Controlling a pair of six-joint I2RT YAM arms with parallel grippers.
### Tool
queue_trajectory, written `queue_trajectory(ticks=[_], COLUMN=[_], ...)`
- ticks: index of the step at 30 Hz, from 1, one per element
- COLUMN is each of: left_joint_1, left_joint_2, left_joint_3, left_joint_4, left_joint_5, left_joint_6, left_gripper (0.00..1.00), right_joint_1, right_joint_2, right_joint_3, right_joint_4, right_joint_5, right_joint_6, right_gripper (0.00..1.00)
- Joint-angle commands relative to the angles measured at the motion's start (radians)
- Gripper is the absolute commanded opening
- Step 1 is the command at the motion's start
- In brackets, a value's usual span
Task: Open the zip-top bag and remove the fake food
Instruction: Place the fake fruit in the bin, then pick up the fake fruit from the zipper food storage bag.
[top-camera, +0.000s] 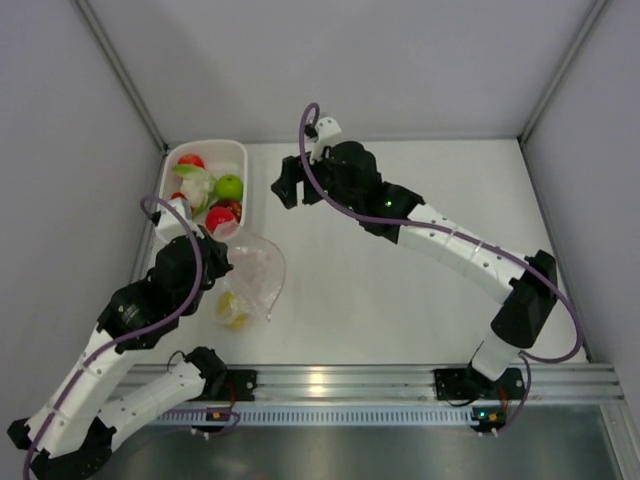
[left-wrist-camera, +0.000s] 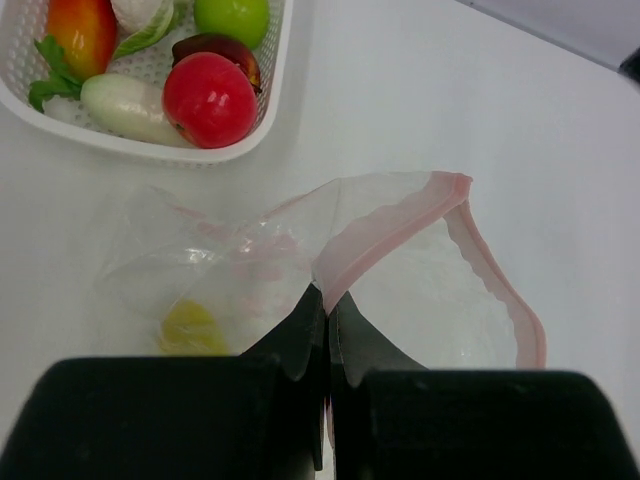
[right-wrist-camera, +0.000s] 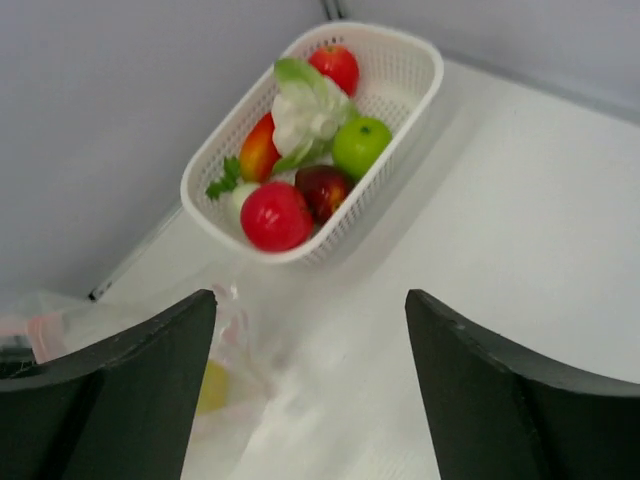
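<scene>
Our left hand is pinched shut on the pink strip of the zip-top bag; its wrist view shows this grip. A yellow piece lies inside, between eight and nine o'clock. Our right hand gapes wide and holds nothing. At its twelve o'clock the basket of fake food sits on the desk.

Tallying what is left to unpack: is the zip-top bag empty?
No, the left wrist view shows a yellow piece of fake food lying inside the clear zip-top bag.
</scene>
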Motion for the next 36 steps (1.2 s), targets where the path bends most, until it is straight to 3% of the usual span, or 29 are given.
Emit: queue_trajectory(ticks=[1,9,15,17,18,20,24,32,36], left_joint_1=[0.002,0.002,0.000,0.002,0.002,0.000,0.002,0.002,0.003], left_joint_2=[0.043,0.123,0.184,0.195,0.197,0.207,0.226,0.330,0.361], left_joint_3=[0.038,0.058,0.102,0.110,0.111,0.118,0.116,0.093,0.036], left_joint_4=[0.103,0.201,0.255,0.275,0.281,0.287,0.310,0.388,0.454], left_joint_5=[-0.015,0.014,0.069,0.086,0.092,0.100,0.124,0.230,0.261], left_joint_6=[-0.039,-0.073,-0.091,-0.092,-0.094,-0.094,-0.073,-0.037,-0.043], left_gripper=[0.00,0.00,0.00,0.00,0.00,0.00,0.00,0.00,0.00], right_joint_1=[0.013,0.087,0.139,0.150,0.153,0.161,0.162,0.167,0.153], right_joint_2=[-0.082,-0.286,-0.281,-0.267,-0.258,-0.252,-0.269,-0.287,-0.298], right_joint_3=[-0.042,-0.272,-0.328,-0.323,-0.314,-0.293,-0.241,-0.087,-0.078], right_joint_4=[-0.226,-0.192,-0.171,-0.174,-0.184,-0.212,-0.324,-0.793,-0.907], right_joint_5=[-0.084,-0.053,-0.023,-0.003,0.009,0.083,0.288,0.848,0.924], right_joint_6=[0.064,0.137,0.164,0.161,0.153,0.148,0.115,0.091,0.096], right_gripper=[0.75,0.70,0.65,0.57,0.44,0.29,0.09,0.00,0.00])
